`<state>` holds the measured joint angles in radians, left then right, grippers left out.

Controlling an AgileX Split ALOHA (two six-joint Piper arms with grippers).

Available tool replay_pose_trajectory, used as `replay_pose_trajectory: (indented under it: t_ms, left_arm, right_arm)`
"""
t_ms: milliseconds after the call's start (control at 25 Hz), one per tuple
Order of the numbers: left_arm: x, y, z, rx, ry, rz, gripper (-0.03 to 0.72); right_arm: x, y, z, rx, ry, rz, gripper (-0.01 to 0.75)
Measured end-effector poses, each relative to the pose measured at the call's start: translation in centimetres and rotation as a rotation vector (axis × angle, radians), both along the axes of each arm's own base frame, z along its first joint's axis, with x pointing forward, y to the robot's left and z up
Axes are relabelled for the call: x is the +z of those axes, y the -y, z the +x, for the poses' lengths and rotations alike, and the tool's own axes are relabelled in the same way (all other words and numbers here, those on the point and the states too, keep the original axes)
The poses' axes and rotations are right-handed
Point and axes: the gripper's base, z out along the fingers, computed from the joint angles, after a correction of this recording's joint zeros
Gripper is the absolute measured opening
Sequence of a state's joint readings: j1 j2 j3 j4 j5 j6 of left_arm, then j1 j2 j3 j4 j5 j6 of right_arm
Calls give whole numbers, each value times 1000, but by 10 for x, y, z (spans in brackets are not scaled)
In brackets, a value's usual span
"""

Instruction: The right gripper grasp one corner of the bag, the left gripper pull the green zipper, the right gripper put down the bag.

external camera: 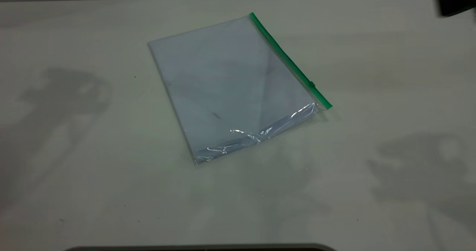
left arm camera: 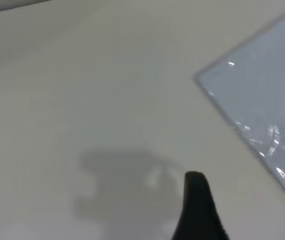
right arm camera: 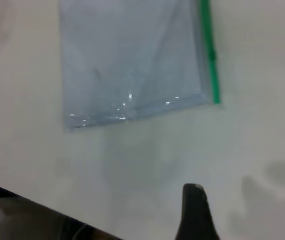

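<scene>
Bag [external camera: 230,87] lies flat and untouched, so I'd bring the right gripper [right arm camera: 195,212] down low onto the corner nearest the zipper [external camera: 290,61] end; can't tell either pincer's opening.

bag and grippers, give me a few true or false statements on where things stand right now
1. The bag lies flat on the table. True.
2. The right gripper holds a bag corner. False: it is off the bag, over bare table.
3. The green zipper runs along one long edge. True.
4. The slider tab sits at the zipper's middle. False: it is near one end.
5. The left gripper touches the zipper. False: it is over bare table.
</scene>
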<state>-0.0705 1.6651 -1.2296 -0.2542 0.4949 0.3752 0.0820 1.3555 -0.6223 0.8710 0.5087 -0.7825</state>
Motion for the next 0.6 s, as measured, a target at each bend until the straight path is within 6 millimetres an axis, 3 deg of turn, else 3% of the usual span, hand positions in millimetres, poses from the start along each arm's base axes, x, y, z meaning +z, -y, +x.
replay_pose_trajectory:
  t_ms: [160,320,600]
  left_arm:
    - [-24,16,10,-71,-50,-24,588]
    - [-41,18,15,-75,-92,-33,588]
    - [-44,18,19,-67,-69,-31,588]
  right_arm:
    - [-44,-6,22,18,-65,46,570]
    - [-87,-12,37,19,-105,103,570]
    - [-146,-20,53,41,-180,179,570]
